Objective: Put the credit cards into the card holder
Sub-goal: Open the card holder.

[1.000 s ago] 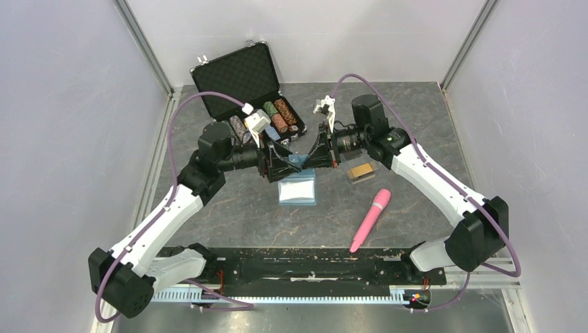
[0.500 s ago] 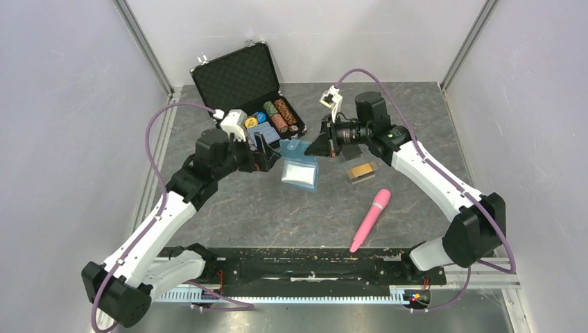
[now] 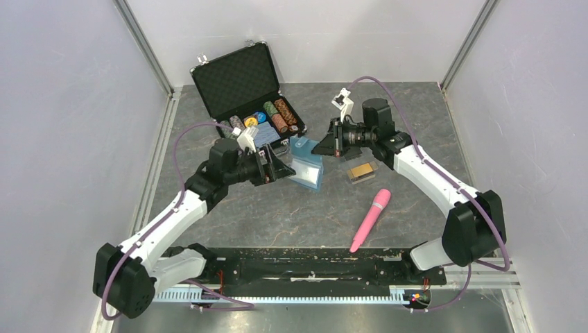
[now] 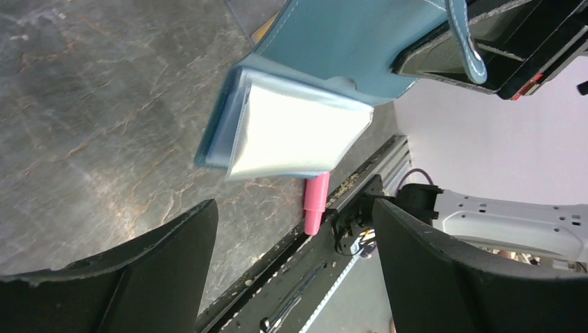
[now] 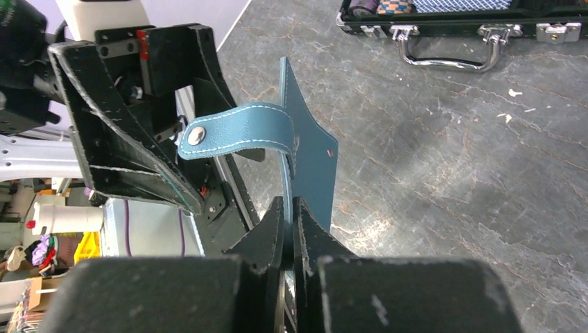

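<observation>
- Card holder (image 3: pixel 306 166) hangs unfolded between my two grippers, above the table (image 3: pixel 277 215) and in front of the chip briefcase (image 3: pixel 239 80). Its lower edge does not touch the surface.
- My right gripper (image 5: pixel 290 208) is pressed together on the edge of the teal cover alone. So thin a bite may let the cover slide out, and the holder would then drop and fold up.
- My left gripper (image 3: pixel 280 168) stands spread and empty just beside the pale inner sleeves (image 4: pixel 298 132). Closing off-line there would pinch the sleeves flat and shut the slot a card needs.
- Snap strap (image 5: pixel 236 132) curls toward my left fingers. It may hook on one and twist the holder out of the right-hand pinch.
- Credit cards: the one I can see, gold-orange (image 3: pixel 361 171), lies in a clear box (image 3: pixel 351 177) near my right arm, apart from the holder. Neither gripper carries a card. A flat card is hard to lift, and the box wall may block my finger or tip the box.
</observation>
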`<state>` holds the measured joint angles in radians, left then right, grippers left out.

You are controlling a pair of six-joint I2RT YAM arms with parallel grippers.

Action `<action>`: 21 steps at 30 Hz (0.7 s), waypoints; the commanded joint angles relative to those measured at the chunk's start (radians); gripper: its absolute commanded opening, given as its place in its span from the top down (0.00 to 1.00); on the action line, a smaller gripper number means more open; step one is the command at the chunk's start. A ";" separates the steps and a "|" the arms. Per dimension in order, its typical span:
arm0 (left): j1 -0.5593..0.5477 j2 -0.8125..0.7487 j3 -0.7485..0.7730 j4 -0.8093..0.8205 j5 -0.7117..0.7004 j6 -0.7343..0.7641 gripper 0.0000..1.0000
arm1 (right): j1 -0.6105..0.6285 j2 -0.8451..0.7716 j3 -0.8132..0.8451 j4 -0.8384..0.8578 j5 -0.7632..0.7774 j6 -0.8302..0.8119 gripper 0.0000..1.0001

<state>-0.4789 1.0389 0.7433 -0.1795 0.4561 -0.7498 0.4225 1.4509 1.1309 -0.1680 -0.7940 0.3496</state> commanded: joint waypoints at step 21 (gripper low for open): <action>0.002 0.090 0.077 0.216 0.139 -0.082 0.43 | 0.001 -0.044 -0.029 0.112 -0.048 0.057 1.00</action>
<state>-0.4789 1.1503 0.7830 -0.0669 0.5549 -0.7715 0.4232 1.4425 1.1000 -0.0902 -0.8223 0.4110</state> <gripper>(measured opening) 0.574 0.016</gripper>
